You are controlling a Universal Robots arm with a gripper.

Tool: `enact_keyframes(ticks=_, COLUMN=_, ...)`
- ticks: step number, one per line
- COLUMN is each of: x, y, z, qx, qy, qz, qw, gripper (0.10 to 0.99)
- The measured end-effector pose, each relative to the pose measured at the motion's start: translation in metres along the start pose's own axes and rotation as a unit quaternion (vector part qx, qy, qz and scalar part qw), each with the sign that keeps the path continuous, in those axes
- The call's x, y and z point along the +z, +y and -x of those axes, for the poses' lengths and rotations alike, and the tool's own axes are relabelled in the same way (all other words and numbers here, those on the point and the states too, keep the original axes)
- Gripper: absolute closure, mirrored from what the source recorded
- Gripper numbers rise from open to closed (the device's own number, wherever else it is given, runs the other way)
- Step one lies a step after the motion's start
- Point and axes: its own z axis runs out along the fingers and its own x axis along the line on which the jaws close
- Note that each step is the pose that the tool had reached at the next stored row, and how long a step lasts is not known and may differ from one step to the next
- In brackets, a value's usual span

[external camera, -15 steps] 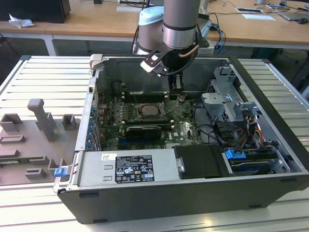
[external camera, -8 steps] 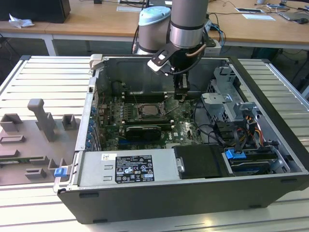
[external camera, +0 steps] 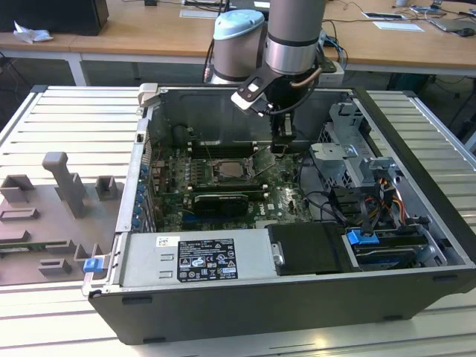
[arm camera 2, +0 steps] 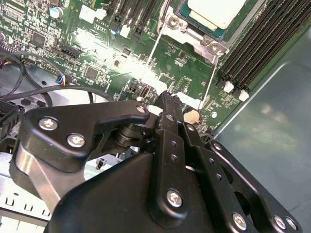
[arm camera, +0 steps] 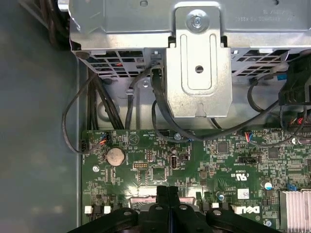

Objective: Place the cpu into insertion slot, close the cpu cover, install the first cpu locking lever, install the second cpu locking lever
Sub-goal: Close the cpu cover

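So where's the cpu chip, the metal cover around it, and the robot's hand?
cpu (arm camera 2: 216, 9): second wrist view, on its pale metal face.
cpu cover (arm camera 2: 192, 35): second wrist view, on the silver frame beside the chip's edge.
hand (arm camera: 167, 191): first wrist view, between its shut fingertips.

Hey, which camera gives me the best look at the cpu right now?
The second wrist view: the cpu is close, its pale face large and clear, though the picture's edge cuts it off. The exterior view shows the cpu whole but small, on the motherboard. The first wrist view faces a metal bracket.
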Motion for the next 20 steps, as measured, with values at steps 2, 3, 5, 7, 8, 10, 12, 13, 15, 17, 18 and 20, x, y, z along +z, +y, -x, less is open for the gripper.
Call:
enact_keyframes(ticks=2, x=0.0001, y=0.0015, z=0.0000, qx=0.000, qy=0.0000, qz=0.0000, qw=1.0000, gripper=0.980)
enact_keyframes(ticks=3, x=0.0001, y=0.0024, z=-0.0001, qx=0.000, qy=0.0000, qz=0.0000, qw=1.0000, gripper=0.980)
enact_keyframes(ticks=5, x=0.0002, y=0.0037, z=-0.0001, qx=0.000, qy=0.0000, qz=0.0000, qw=1.0000, gripper=0.980)
enact_keyframes(ticks=7, x=0.0004, y=0.0051, z=-0.0001, qx=0.000, qy=0.0000, qz=-0.0001, qw=1.0000, gripper=0.980)
enact_keyframes(ticks=8, x=0.0004, y=0.0055, z=-0.0001, qx=0.000, qy=0.0000, qz=-0.0002, qw=1.0000, gripper=0.980)
enact_keyframes(ticks=10, x=0.0007, y=0.0070, z=-0.0001, qx=0.000, qy=0.0000, qz=-0.0003, qw=1.0000, gripper=0.980)
enact_keyframes(ticks=12, x=0.0011, y=0.0090, z=-0.0002, qx=0.000, qy=0.0000, qz=-0.0004, qw=1.0000, gripper=0.980)
enact_keyframes(ticks=13, x=0.0014, y=0.0107, z=-0.0002, qx=0.000, qy=0.0000, qz=-0.0005, qw=1.0000, gripper=0.980)
enact_keyframes(ticks=15, x=0.0022, y=0.0135, z=-0.0002, qx=0.000, qy=-0.0001, qz=-0.0007, qw=1.0000, gripper=0.980)
enact_keyframes(ticks=17, x=0.0034, y=0.0152, z=-0.0003, qx=0.000, qy=0.0000, qz=-0.0010, qw=1.0000, gripper=0.980)
enact_keyframes(ticks=18, x=0.0051, y=0.0166, z=-0.0003, qx=0.000, qy=0.0001, qz=-0.0016, qw=1.0000, gripper=0.980)
enact_keyframes(ticks=20, x=0.0109, y=0.0169, z=-0.0003, qx=0.000, qy=0.0002, qz=-0.0038, qw=1.0000, gripper=0.980)
